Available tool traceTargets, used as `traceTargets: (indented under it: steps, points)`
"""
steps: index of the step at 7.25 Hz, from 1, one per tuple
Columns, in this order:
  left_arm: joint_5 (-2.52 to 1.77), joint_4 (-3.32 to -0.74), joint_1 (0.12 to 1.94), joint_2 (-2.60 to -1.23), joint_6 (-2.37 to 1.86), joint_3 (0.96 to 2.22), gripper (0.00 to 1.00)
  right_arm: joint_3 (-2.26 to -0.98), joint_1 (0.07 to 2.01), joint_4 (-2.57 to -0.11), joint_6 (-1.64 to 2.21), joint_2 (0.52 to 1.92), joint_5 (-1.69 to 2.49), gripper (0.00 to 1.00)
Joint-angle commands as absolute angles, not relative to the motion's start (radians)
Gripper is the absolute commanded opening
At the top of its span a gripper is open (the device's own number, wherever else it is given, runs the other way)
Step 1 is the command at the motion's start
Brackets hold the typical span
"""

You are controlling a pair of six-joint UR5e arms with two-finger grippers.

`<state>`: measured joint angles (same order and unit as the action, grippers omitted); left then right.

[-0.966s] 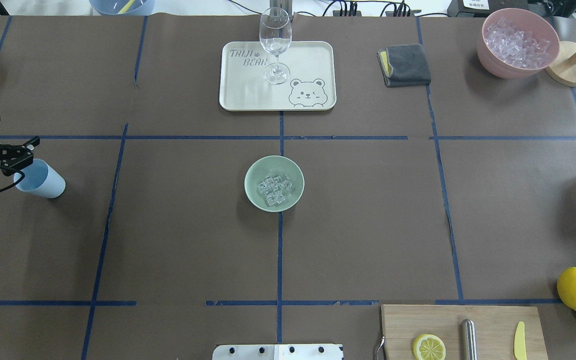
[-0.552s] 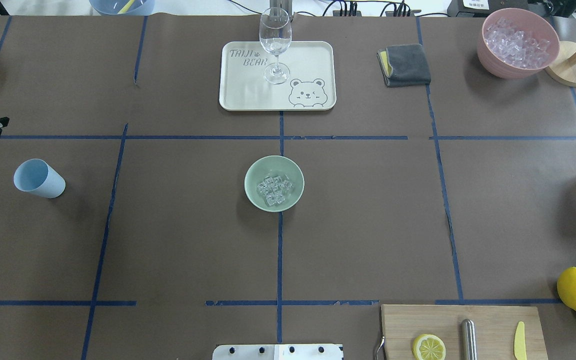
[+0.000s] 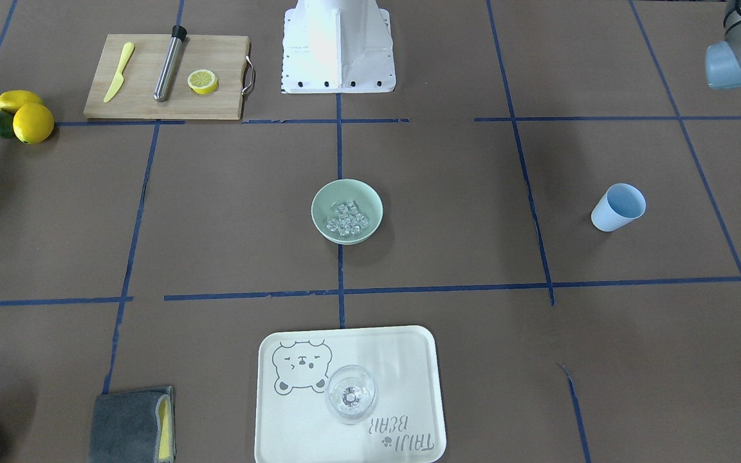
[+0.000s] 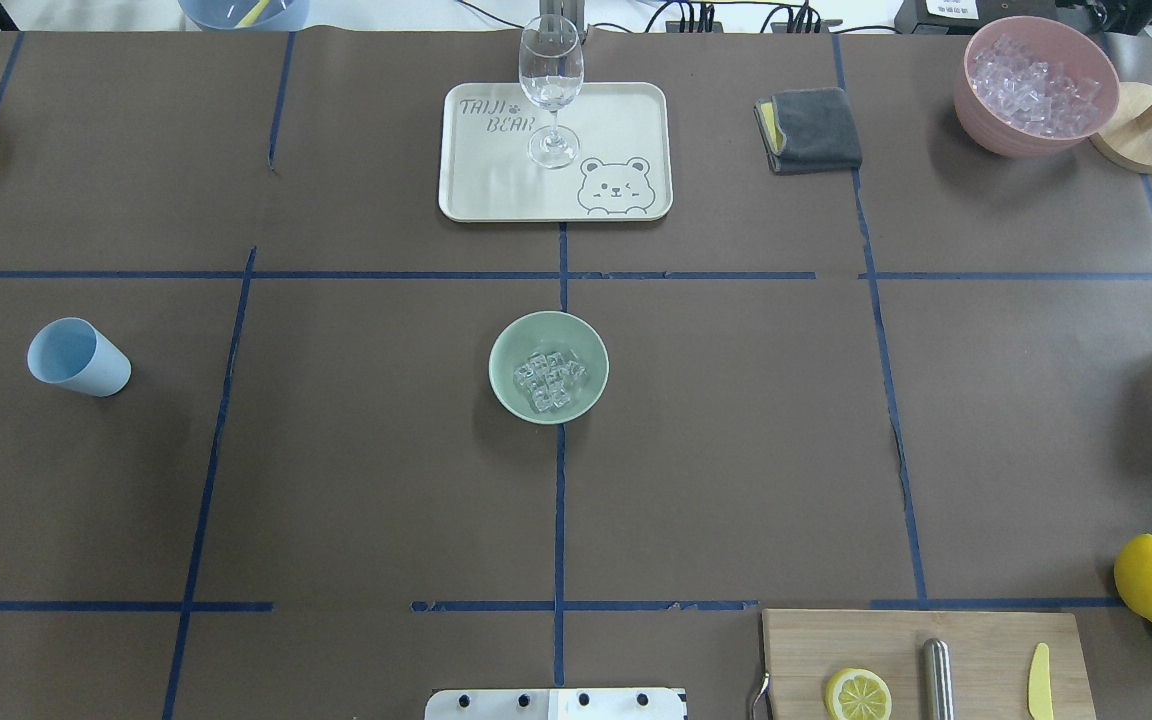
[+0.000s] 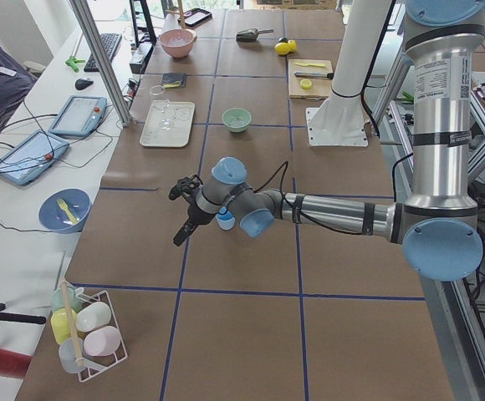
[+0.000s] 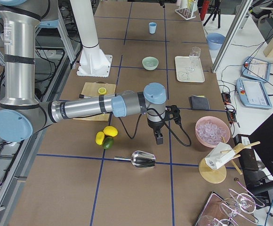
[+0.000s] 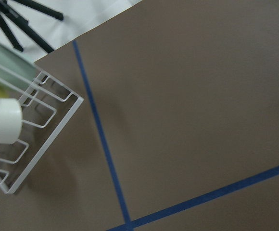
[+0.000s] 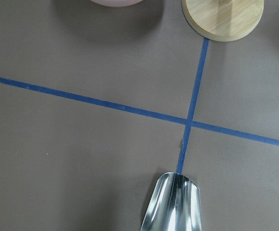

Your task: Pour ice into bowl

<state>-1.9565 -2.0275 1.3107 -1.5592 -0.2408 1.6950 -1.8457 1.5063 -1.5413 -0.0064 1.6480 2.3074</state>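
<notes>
Ice (image 4: 549,380) in green bowl (image 4: 511,345), bench middle. Left end effector (image 5: 181,217), right end effector (image 6: 158,137): cannot tell if apart.

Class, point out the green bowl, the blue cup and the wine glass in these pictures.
bowl (image 4: 509,362): overhead view, bare inner wall on its left side.
cup (image 4: 104,373): overhead view, outer side wall.
glass (image 4: 550,72): overhead view, the clear upper part above the stem.
</notes>
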Motion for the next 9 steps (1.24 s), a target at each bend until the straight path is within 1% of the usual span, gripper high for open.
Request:
traceTargets:
  steps: [1,3,4,5,6,8,9]
  points:
    - [-2.261,-1.785,1.458,-1.571,-0.122,1.681,1.00,-1.850,1.505,-1.536,-0.002,1.646,2.310,1.00]
    - [-2.368,-1.737,1.476,-1.482,-0.109,1.674,1.00,-1.879,1.479,-1.534,0.003,1.637,2.316,1.00]
    - [-2.397,-1.744,1.494,-1.436,-0.091,1.674,1.00,-1.917,1.415,-1.535,0.059,1.617,2.310,1.00]
    - [-2.398,-1.735,1.512,-1.427,0.011,1.672,1.00,-1.922,1.343,-1.539,0.186,1.533,2.298,1.00]
    - [-2.389,-1.714,1.517,-1.428,0.056,1.674,1.00,-1.928,1.263,-1.537,0.287,1.496,2.284,1.00]
    - [-2.384,-1.712,1.519,-1.439,0.063,1.671,1.00,-2.044,1.064,-1.542,0.554,1.445,2.187,1.00]
    - [-2.384,-1.723,1.519,-1.425,0.061,1.664,1.00,-2.068,0.973,-1.543,0.657,1.415,2.154,1.00]
